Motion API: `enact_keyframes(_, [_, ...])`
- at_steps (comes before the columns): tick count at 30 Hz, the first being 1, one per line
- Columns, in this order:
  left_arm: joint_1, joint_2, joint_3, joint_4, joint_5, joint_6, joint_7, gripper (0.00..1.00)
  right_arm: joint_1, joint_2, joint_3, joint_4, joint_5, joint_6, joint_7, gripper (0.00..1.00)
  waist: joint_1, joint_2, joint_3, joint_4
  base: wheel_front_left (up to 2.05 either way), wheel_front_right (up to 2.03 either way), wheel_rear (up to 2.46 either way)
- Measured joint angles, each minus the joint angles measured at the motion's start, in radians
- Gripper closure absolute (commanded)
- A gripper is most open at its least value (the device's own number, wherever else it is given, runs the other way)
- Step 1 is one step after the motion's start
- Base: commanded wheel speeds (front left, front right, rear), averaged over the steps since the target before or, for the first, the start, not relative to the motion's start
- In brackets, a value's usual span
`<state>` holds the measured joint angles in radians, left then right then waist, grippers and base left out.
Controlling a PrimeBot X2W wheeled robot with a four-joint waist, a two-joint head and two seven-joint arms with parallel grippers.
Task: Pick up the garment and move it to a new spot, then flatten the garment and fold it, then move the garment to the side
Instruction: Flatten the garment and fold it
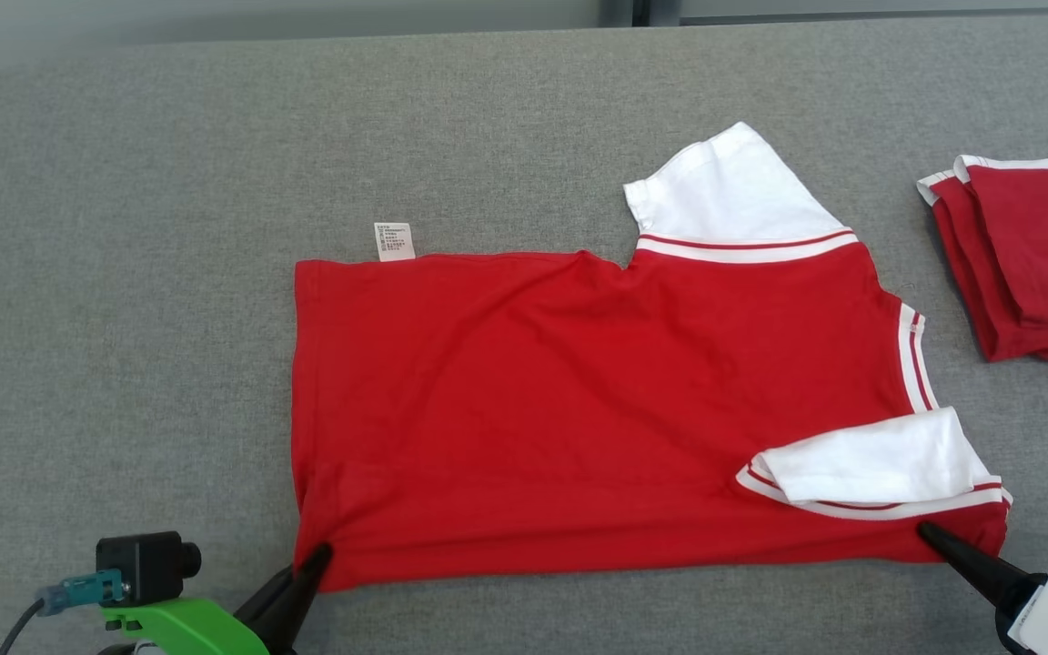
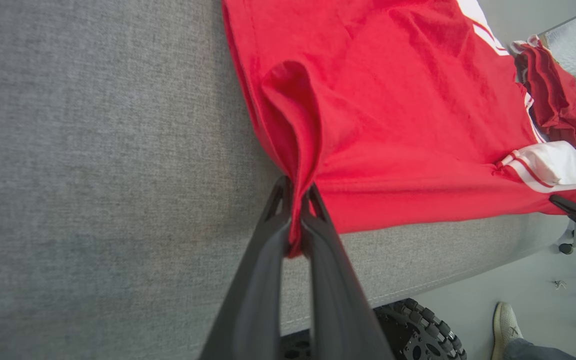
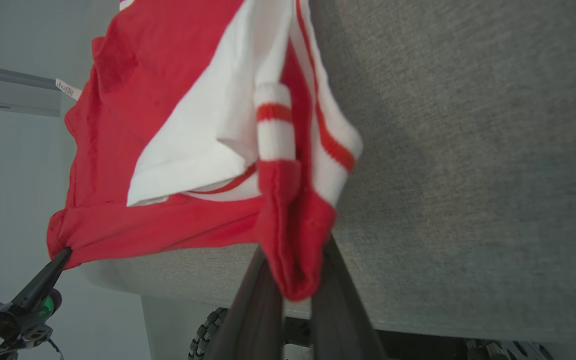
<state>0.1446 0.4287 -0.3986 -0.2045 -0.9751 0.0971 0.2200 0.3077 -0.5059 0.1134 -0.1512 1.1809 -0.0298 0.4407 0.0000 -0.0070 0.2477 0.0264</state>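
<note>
One red short-sleeved T-shirt with white sleeves lies spread on the grey fabric-covered table, held at both near corners.
At the left, the left hand is closed on the near left hem corner, with cloth bunched between its fingers. A white care label sticks out at the far left edge. The right hand is clamped on the near right corner, beside the folded-in sleeve. A folded red garment pile sits at the far right.

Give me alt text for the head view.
A red T-shirt with white sleeves lies flat on a grey table, its near corners pinched by the left end effector and right end effector. A folded red garment sits at the right.
</note>
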Motion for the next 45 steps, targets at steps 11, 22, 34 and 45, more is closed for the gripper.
enact_keyframes(11, [0.0,-0.039,-0.024,0.009,-0.002,0.01,0.009,0.76,-0.013,-0.007,0.052,-0.001,-0.076,-0.027,0.009,0.53,0.0,0.0,0.045,0.001,0.0,0.0,0.0])
enact_keyframes(22, [0.003,-0.051,0.011,0.035,0.023,0.019,-0.001,0.0,-0.036,-0.032,0.023,0.016,-0.154,-0.044,-0.035,0.0,0.0,0.0,0.05,-0.001,0.0,0.0,0.0])
enact_keyframes(34, [-0.122,0.075,0.094,-0.042,0.188,0.026,-0.011,0.0,-0.268,-0.107,-0.088,-0.09,-0.274,-0.062,-0.127,0.0,0.0,0.0,0.105,-0.002,0.0,0.0,0.0])
enact_keyframes(45, [-0.49,0.086,0.006,0.02,0.24,0.006,0.116,0.0,-0.636,-0.159,-0.002,-0.077,-0.414,-0.077,-0.081,0.0,0.0,0.0,0.223,0.004,0.0,0.0,0.0])
